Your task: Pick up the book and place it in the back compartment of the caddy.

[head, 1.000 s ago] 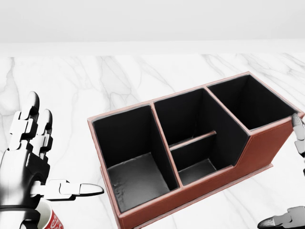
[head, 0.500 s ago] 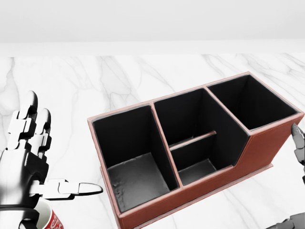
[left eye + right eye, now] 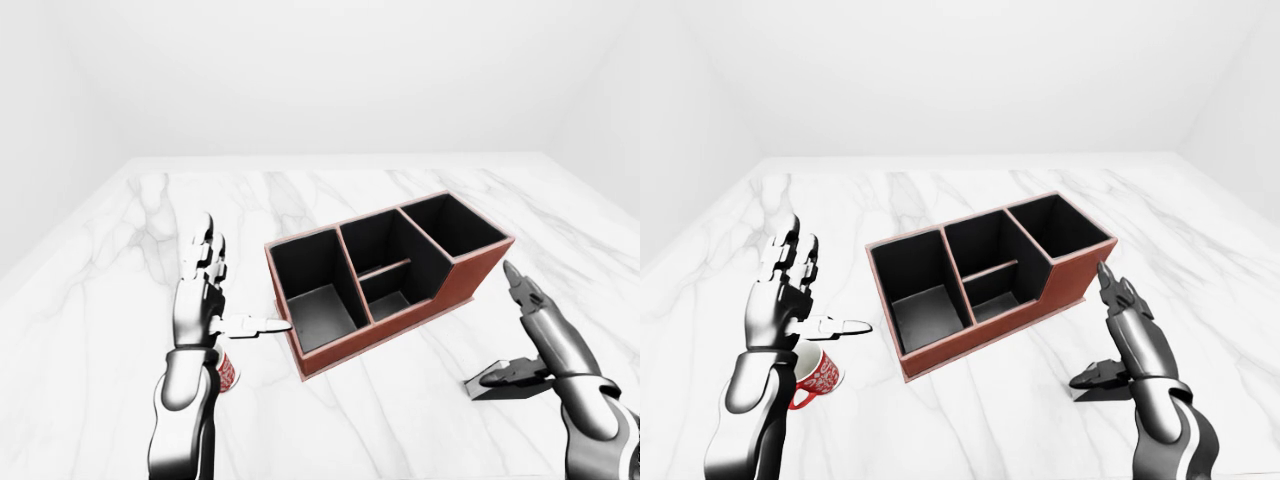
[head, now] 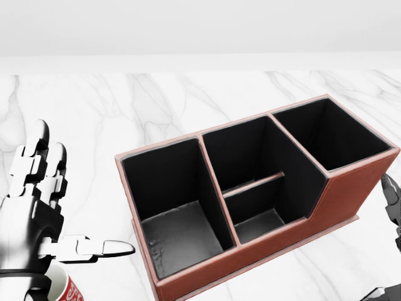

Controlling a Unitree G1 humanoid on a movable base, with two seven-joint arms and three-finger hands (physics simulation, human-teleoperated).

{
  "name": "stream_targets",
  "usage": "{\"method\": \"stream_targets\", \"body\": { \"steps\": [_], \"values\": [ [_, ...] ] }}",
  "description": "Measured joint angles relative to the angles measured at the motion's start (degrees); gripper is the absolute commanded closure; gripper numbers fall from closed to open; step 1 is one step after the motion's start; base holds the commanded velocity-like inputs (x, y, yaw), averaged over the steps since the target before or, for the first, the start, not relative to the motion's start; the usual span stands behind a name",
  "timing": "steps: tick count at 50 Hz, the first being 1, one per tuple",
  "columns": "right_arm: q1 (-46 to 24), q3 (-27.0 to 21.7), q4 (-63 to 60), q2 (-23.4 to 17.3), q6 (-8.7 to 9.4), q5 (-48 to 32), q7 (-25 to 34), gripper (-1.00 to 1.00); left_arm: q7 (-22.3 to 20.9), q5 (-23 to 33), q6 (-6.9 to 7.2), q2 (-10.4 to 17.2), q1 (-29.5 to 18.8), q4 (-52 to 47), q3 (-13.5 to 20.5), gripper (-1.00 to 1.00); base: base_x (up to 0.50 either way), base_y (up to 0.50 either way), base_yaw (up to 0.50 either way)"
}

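The caddy (image 3: 400, 322) is red-brown outside and black inside. It lies at an angle on the marble table (image 3: 130, 300), with all its compartments empty. My left hand (image 3: 235, 290) stands open to the caddy's left, fingers up and thumb pointing at the caddy's wall. My right hand (image 3: 1095, 330) is open to the right of the caddy's tall end, fingers spread above the table. A dark flat shape (image 3: 1105, 393) lies on the table under its thumb. I cannot tell whether this shape is the book. The head view shows only a finger and part of the thumb of the right hand.
A red-and-white mug (image 3: 820, 372) stands on the table just below my left hand. The table's edges run along the top of the eye views, with white walls behind.
My right hand has sunk toward the lower right edge of the head view, leaving only a finger and part of the thumb showing. The left hand and the caddy have not moved.
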Motion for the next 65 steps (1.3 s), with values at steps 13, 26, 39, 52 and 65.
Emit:
{"method": "stream_targets", "body": {
  "steps": [13, 26, 39, 52, 65],
  "values": [
    [0.0, -0.1, 5.2, -1.4, -0.2, -0.8, -2.4, -1.0, 0.1, 0.1, 0.0, 0.0, -0.1, 0.2, -0.1, -1.0, 0.0, 0.0, 0.0],
    [0.5, 0.0, 7.6, -1.8, -0.2, -1.4, -3.4, -1.0, 0.1, 0.1, 0.0, 0.1, -0.2, 0.5, 0.0, -1.0, 0.0, 0.0, 0.0],
    [1.6, -0.5, 6.9, -1.1, -0.2, -2.1, -2.5, -1.0, 0.1, 0.1, 0.0, 0.1, -0.3, 0.6, 0.1, -1.0, 0.0, 0.0, 0.0],
    [2.2, -1.4, 6.5, -0.8, -0.2, -2.7, -1.7, -1.0, 0.2, 0.2, 0.0, 0.1, -0.3, 0.7, 0.0, -1.0, 0.0, 0.0, 0.0],
    [2.1, -2.4, 6.5, -0.9, -0.2, -3.3, -1.4, -1.0, 0.2, 0.1, 0.0, 0.1, -0.3, 1.0, 0.2, -1.0, 0.0, 0.0, 0.0]
  ]
}}
